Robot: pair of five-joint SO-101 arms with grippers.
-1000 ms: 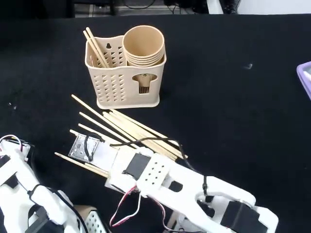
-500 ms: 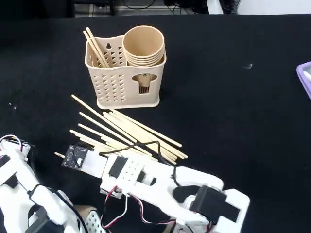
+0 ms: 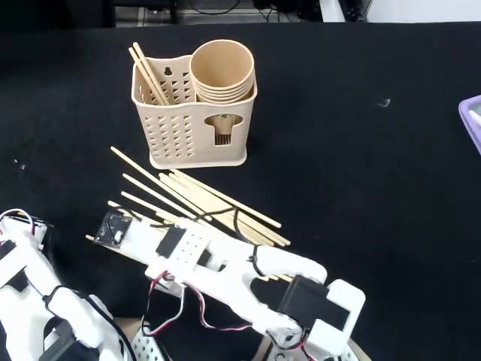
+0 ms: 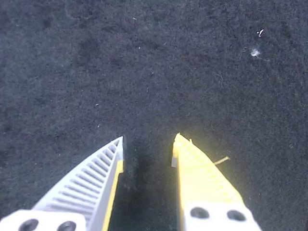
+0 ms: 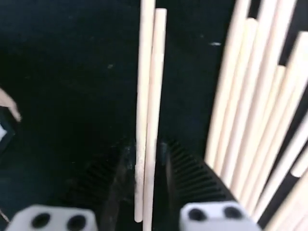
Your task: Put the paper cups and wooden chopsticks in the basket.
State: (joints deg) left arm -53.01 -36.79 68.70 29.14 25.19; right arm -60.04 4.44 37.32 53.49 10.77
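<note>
A beige perforated basket stands at the back of the black table, holding a stack of paper cups and a few wooden chopsticks. In front of it several loose chopsticks lie fanned out. My right arm stretches low over this pile, and the right gripper sits at the pile's left end. In the right wrist view the right gripper is closing on a pair of chopsticks, with the other sticks beside it. My left gripper hangs open over bare cloth, holding nothing.
The left arm sits at the table's front left corner. A purple object pokes in at the right edge. Black cloth lies bare to the right of the basket and pile.
The right arm has swung left and dropped lower across the chopstick pile, and its wrist end has moved slightly left. The left arm has stayed still.
</note>
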